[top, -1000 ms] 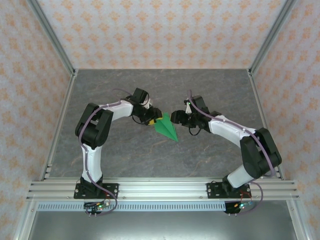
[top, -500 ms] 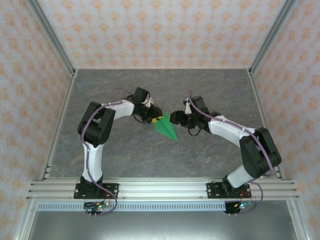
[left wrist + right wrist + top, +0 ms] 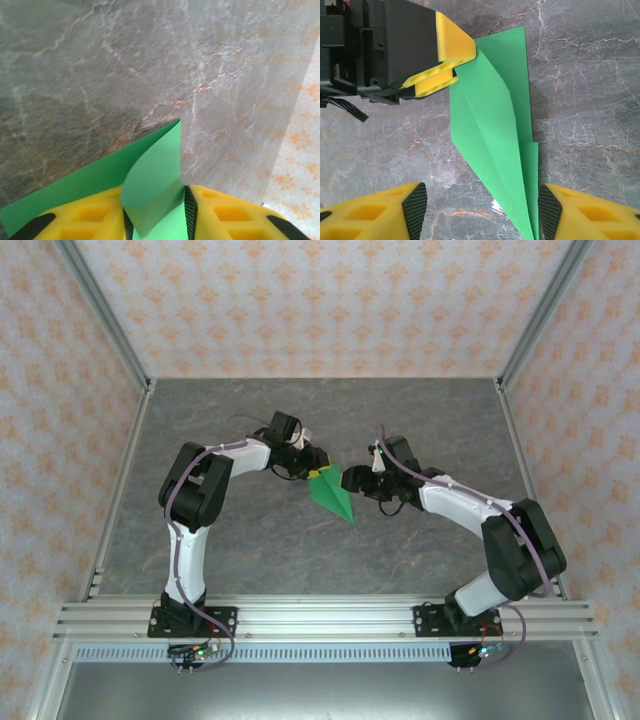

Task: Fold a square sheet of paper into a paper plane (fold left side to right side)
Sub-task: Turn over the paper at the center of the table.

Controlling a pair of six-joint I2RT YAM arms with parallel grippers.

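The grey marbled table (image 3: 240, 540) spreads under both my arms, which reach in towards its middle from 7 and 5 o'clock. There the green paper (image 3: 332, 498) lies, folded into a long narrow dart, its wide end towards 11 o'clock and its point towards 5 o'clock in the top view. My left end effector (image 3: 316, 472) sits at that wide end, squeezed narrow on a raised flap. From my left wrist, the flap (image 3: 150, 180) curls up between the two black pads (image 3: 189, 215) and touches both. My right end effector (image 3: 352, 480) is at the paper's 2 o'clock, its jaws spread wide with nothing in them. From my right wrist, the dart's point (image 3: 527, 220) lies on the table between my fingers, just inside the pad (image 3: 547, 207) at 4 o'clock.
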